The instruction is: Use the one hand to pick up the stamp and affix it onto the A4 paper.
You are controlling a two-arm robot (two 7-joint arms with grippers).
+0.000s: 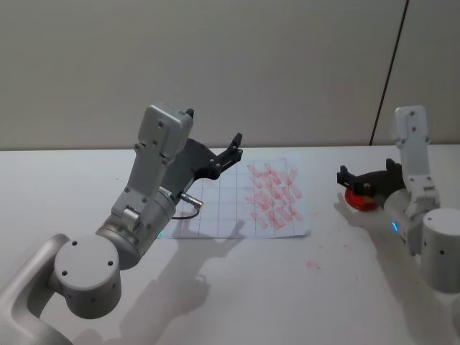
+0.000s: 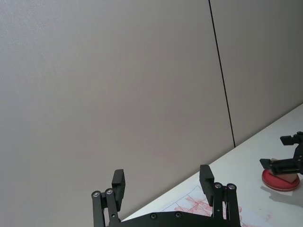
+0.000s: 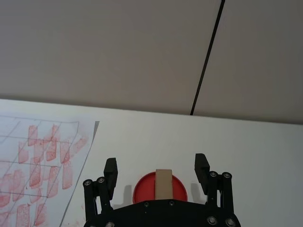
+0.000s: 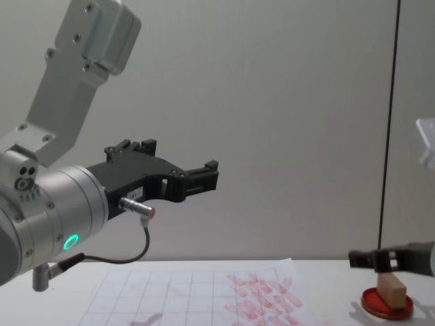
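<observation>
Right wrist view: open right gripper straddles stamp, seemingly untouched.

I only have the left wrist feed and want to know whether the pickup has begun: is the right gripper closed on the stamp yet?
Observer: No. In the right wrist view the right gripper is open, one finger on each side of the stamp, neither touching it.
Operator: Where is the stamp resting?
Observer: In the red ink dish; the chest view shows it sitting there, not leaning.
Operator: Where is the dish relative to the paper?
Observer: The head view puts the dish to the right of the A4 paper, apart from it, on the white table.
Operator: And my arm?
Observer: The left gripper is open, raised above the paper's left part.
</observation>
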